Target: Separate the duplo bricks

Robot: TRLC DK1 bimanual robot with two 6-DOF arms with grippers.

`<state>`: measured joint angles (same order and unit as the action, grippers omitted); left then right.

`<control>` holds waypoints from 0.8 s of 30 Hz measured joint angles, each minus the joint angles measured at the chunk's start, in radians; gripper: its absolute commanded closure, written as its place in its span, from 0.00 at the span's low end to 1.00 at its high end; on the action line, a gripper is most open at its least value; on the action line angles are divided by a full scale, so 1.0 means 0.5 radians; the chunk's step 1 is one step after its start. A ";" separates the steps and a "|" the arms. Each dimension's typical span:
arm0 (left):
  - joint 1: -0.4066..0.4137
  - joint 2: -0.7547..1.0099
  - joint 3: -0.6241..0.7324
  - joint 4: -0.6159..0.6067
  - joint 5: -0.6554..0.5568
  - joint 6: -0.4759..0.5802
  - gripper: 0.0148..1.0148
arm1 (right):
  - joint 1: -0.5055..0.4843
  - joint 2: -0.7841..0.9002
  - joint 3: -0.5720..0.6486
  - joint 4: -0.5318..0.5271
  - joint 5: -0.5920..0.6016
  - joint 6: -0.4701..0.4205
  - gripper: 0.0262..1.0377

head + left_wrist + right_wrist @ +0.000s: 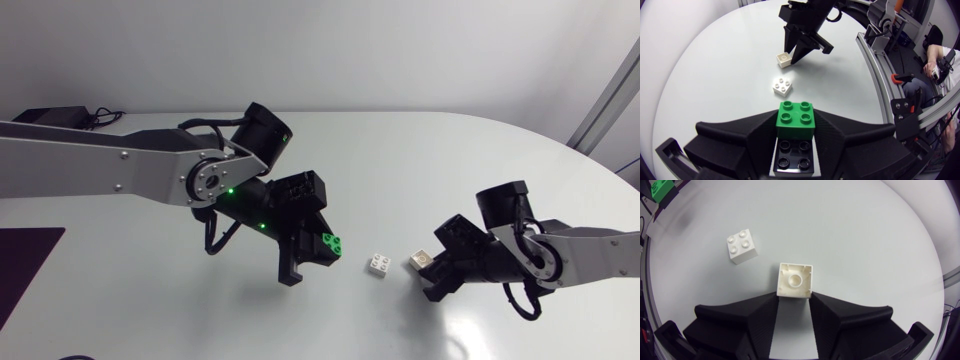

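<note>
My left gripper (pixel 315 257) hangs above the table's middle, shut on a green brick (pixel 331 241) (pixel 796 117). A black brick (pixel 794 155) sits directly behind the green one between the fingers. One white brick (pixel 379 264) (pixel 782 86) (pixel 742 246) stands studs-up on the table, untouched, between the two arms. A second white brick (pixel 421 259) (pixel 784 59) (pixel 795 280) lies tipped over, its hollow underside facing my right gripper (pixel 432 274) (pixel 794 296). That gripper's fingertips press this brick's two sides at its near corners.
A dark purple mat (pixel 25 270) lies at the table's left edge. A black box with cables (pixel 60 117) sits at the back left. The white table (pixel 420 170) curves away at the far right.
</note>
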<state>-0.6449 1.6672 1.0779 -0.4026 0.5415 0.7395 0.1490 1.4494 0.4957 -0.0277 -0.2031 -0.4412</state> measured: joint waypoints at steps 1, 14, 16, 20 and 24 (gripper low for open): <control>0.000 0.000 0.000 0.000 0.000 0.000 0.63 | -0.005 -0.024 0.009 -0.033 -0.008 0.000 0.76; -0.011 0.000 0.000 0.000 -0.008 0.000 0.63 | -0.036 -0.164 0.678 -1.010 0.121 -0.497 0.78; -0.011 0.000 0.000 0.000 -0.008 0.000 0.63 | 0.014 -0.136 0.820 -1.180 0.257 -0.638 0.78; -0.021 0.000 0.000 0.000 -0.014 0.000 0.63 | 0.192 -0.060 0.983 -1.430 0.567 -0.912 0.78; -0.024 0.000 0.000 0.000 -0.014 0.000 0.63 | 0.437 0.013 0.941 -1.563 0.929 -1.125 0.78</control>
<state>-0.6567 1.6672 1.0779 -0.4026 0.5343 0.7395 0.3676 1.4559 0.9661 -0.8089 0.2615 -1.0035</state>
